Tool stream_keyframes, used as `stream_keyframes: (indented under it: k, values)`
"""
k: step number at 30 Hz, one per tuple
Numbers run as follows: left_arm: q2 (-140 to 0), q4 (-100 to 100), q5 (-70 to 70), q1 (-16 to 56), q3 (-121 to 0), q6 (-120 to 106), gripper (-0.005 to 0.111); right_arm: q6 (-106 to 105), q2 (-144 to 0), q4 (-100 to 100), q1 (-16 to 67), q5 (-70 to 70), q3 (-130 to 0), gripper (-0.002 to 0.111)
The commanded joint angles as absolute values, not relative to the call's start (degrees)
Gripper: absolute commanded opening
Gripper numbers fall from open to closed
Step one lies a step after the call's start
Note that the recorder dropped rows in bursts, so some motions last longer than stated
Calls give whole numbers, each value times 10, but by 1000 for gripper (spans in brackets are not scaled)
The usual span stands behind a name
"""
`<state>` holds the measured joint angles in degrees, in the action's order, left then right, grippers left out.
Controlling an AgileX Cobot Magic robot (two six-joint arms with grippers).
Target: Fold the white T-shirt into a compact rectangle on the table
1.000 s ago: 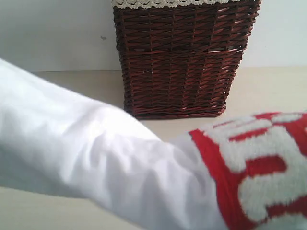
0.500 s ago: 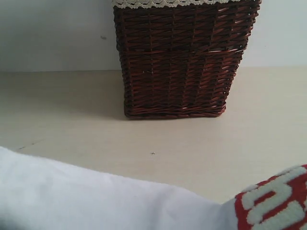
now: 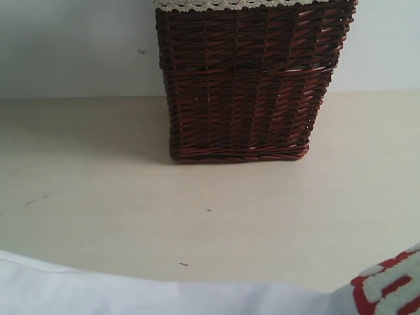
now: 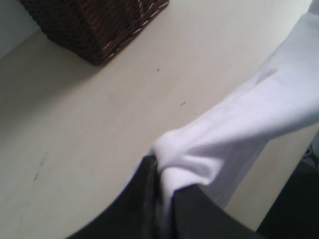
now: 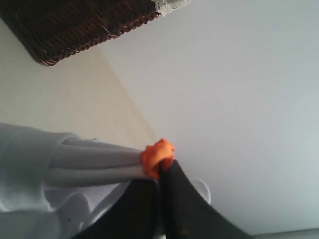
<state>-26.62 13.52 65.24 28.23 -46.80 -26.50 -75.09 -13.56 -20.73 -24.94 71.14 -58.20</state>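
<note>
Left tool [image 4: 158,172]: dark jaws closed together, clamped on a bunched fold of white cloth.
White T-shirt [image 4: 259,114]: pinched at one end by the left tool and stretched away from it as a taut band; in the exterior view it fills the near lower edge as a low white strip [image 3: 131,295]. Whether it touches the surface cannot be told.
Counter [image 3: 98,184]: pale beige and matte, with a few tiny dark specks [image 3: 209,210] between shirt and basket.
Wicker basket [image 3: 249,85]: dark brown, standing upright on the counter at the back, well apart from the shirt; cream lace trim [image 3: 223,4] along its top.
Wall [image 3: 65,46]: plain pale grey-white, behind the basket.
Red patch [image 3: 394,289]: on the shirt at the lower right corner, with white fuzzy lettering, only partly in view.
Right tool [image 5: 159,181]: dark jaws together, clamped on gathered shirt cloth at the orange neck tag [image 5: 157,158].
</note>
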Motion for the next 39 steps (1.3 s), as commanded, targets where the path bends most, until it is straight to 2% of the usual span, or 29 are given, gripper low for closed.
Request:
stream_keyframes:
  k: [1,12,27,34,39]
  values:
    - [-263,142,653,276,-456,-267,0,-715,-133,-223,-253,700,-580,0]
    - [-263,173,621,218,-366,-264,0,-715,-133,-221,-253,700,-499,0]
    - [-310,170,522,217,-306,-298,0,-798,-133,-222,-253,697,-366,0]
    - [-364,169,405,217,-306,-313,0,-798,-134,-226,-253,655,-334,0]
    - [-413,169,386,217,-306,-313,0,-798,-134,-251,-253,604,-313,0]
